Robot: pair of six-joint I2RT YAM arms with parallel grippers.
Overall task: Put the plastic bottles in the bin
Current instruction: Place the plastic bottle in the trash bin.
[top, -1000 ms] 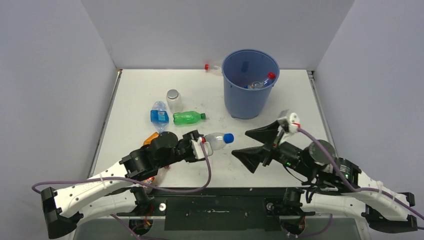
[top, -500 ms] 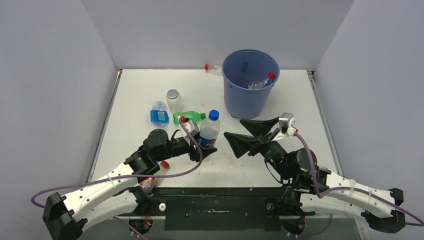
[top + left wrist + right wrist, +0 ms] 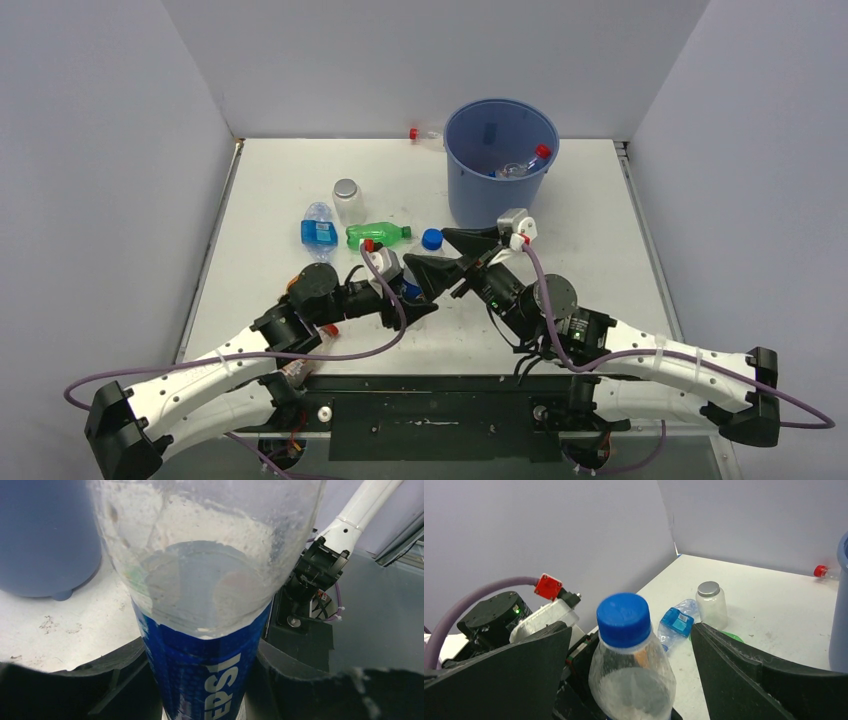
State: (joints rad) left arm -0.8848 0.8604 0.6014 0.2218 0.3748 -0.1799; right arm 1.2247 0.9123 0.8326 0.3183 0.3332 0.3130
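Note:
My left gripper point(image 3: 405, 292) is shut on the blue label of a Pepsi bottle point(image 3: 432, 239) and holds it upright, blue cap on top. The left wrist view shows the bottle point(image 3: 205, 630) between the jaws of that gripper point(image 3: 205, 690). My right gripper point(image 3: 428, 252) is open, one finger on each side of the bottle's neck, not touching it. The right wrist view shows the cap point(image 3: 623, 619) between the wide-open jaws of that gripper point(image 3: 630, 672). The blue bin point(image 3: 500, 175) stands behind, with bottles point(image 3: 522, 166) inside.
On the table lie a green bottle point(image 3: 378, 235), a crushed blue-labelled bottle point(image 3: 319, 229) and a clear jar with a silver lid point(image 3: 347, 199). A red-capped bottle point(image 3: 424, 134) lies behind the bin. A red cap point(image 3: 328, 328) shows under my left arm.
My left gripper has turned the Pepsi bottle from lying to upright. My right arm has swung left, and its open fingers now straddle the bottle's top.

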